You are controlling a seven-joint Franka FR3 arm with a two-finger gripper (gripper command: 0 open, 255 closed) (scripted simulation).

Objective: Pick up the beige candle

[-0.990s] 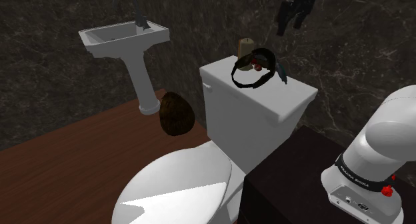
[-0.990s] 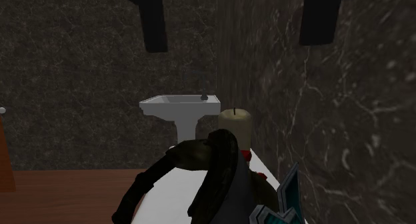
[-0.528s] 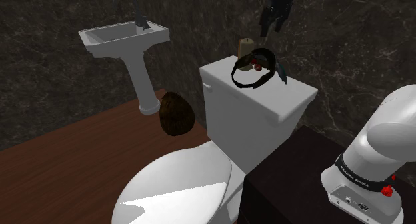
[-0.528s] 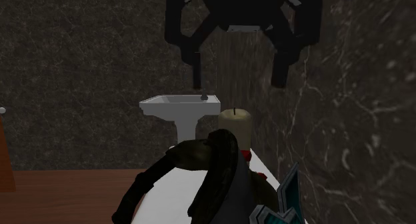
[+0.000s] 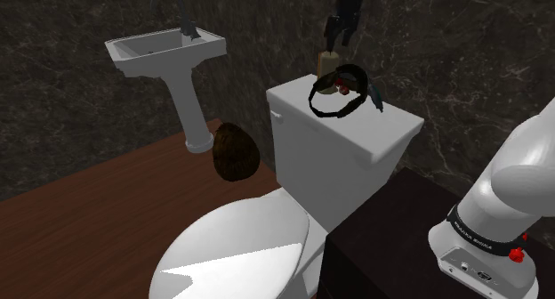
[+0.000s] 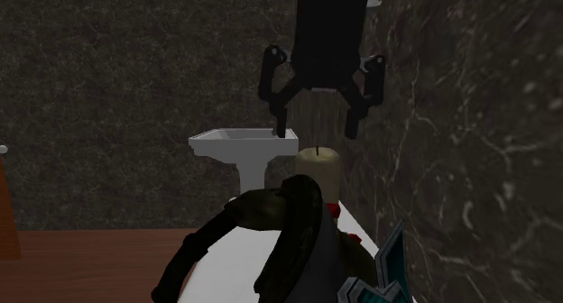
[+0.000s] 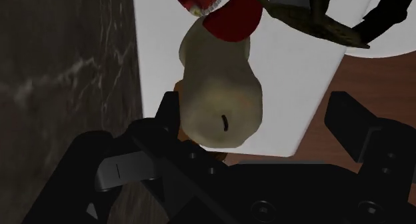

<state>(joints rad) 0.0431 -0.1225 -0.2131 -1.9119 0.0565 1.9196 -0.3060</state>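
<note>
The beige candle point(image 6: 318, 170) stands upright at the back of the white toilet tank point(image 5: 356, 135), upper centre of the shoulder view. A dark looped object point(image 6: 296, 222) hides its base. The gripper point(image 6: 316, 128) hangs just above, fingers spread, grasping nothing.

Pincer point(image 5: 338, 41) hangs just above the candle point(image 5: 329, 62) — atop the toilet tank point(image 5: 356, 133).

candle point(image 6: 319, 169): base hidden behind black loop point(image 6: 293, 224) | toilet bowl point(image 5: 240, 244): cut by bottom edge
</note>
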